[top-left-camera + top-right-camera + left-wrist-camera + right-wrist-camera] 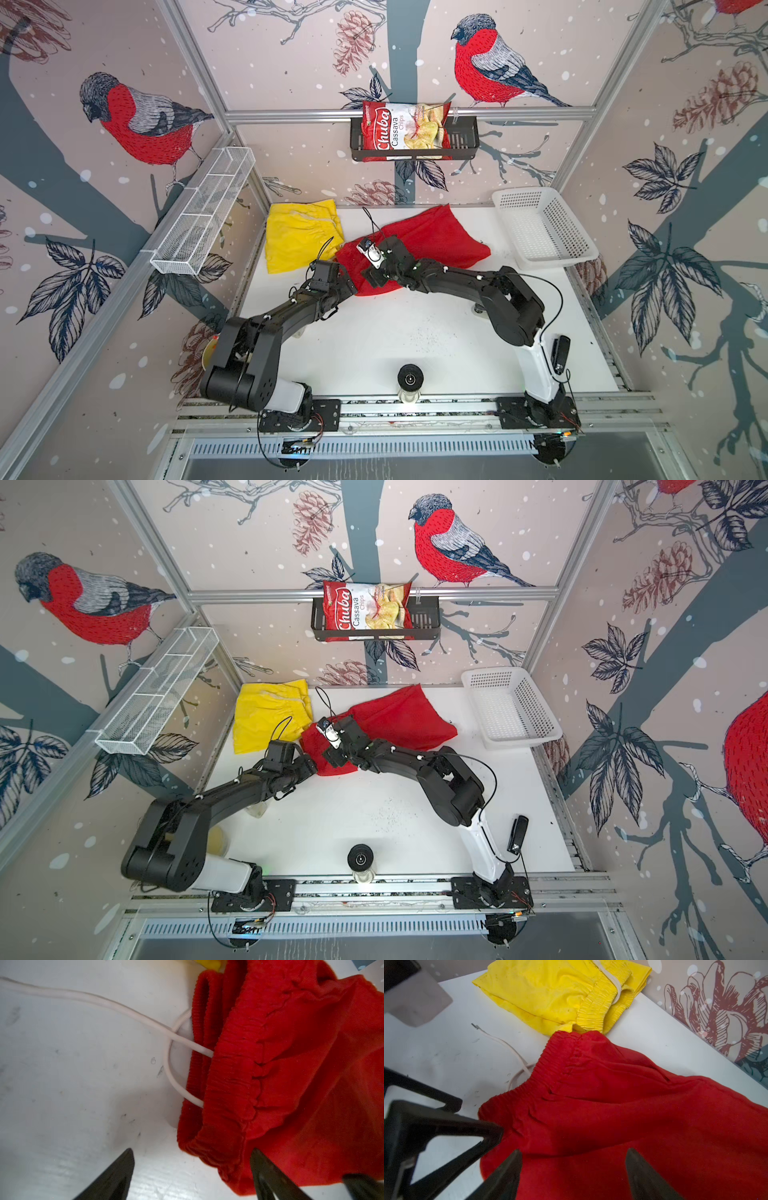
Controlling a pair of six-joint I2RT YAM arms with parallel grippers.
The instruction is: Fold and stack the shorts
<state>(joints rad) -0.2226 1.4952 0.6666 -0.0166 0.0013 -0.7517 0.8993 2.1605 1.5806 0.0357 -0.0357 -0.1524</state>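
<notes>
Your left arm [282,311] stretches low from its base toward the middle, and your left gripper [192,1153] has its jaws spread wide. Your right arm [465,276] bends at the elbow and reaches across. Your right gripper [574,1153] is parted too. The two grippers sit just beside each other, possibly touching.
</notes>
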